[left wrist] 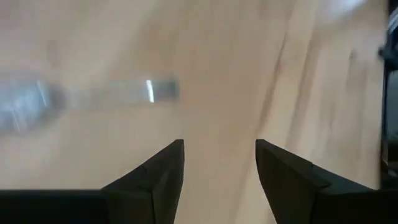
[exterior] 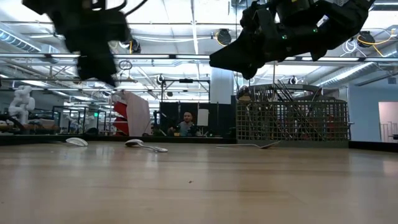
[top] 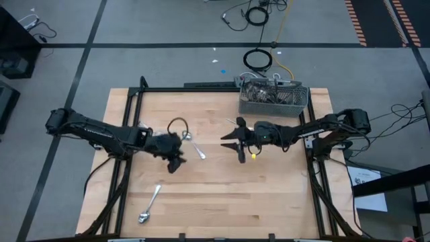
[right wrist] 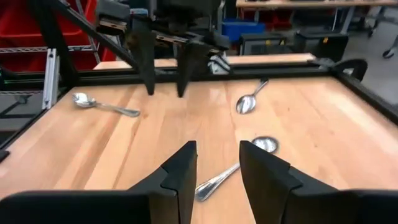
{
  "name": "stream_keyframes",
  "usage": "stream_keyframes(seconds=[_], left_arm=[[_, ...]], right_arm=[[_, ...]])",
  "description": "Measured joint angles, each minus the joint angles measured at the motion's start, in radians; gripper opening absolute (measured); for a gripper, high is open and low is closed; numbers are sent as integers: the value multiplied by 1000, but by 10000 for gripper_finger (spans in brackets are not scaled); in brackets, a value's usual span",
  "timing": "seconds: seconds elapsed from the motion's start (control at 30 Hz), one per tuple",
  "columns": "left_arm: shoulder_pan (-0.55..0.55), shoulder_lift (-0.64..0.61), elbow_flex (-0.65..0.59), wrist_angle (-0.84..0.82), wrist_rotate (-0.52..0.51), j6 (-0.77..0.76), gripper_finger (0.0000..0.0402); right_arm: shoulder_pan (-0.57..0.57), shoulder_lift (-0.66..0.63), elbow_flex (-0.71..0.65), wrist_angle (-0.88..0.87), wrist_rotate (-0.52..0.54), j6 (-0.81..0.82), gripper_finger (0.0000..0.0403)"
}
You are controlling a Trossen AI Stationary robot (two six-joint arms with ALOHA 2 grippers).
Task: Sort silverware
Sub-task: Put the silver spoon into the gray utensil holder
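Over the tabletop, seen from straight above, my left gripper hung near the centre with a spoon lying just beside it toward three o'clock. Another spoon lay apart toward seven o'clock. My right gripper hovered right of centre, and the wire basket of silverware sat at one o'clock by the far edge.

From table height, both of my arms hung above the wood, and spoons lay flat before the basket.

Past my left wrist, my jaws stood apart, empty, with a blurred spoon beyond them.

Past my right wrist, my jaws were narrowly parted, holding nothing, above a spoon on the tabletop; two more spoons lay farther off near my left gripper.
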Motion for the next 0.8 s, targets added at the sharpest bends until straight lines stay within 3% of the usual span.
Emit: stream_keyframes(seconds=[0.17, 0.4, 0.5, 0.67, 0.8], left_arm=[[-165, 12, 2, -183, 83, -421, 205], [-496, 56, -1, -306, 56, -920, 205], [-615, 111, -2, -247, 56, -1086, 205], [-745, 267, 1, -2, 55, -1274, 205], [-790, 392, 50, -39, 55, -1362, 205]], right_arm=[[14, 0, 1, -11, 4, 37, 114], [12, 0, 1, -12, 67, 40, 114], [10, 0, 1, -18, 79, 34, 114], [-3, 0, 1, -40, 79, 6, 114], [-16, 0, 1, -70, 81, 8, 114]])
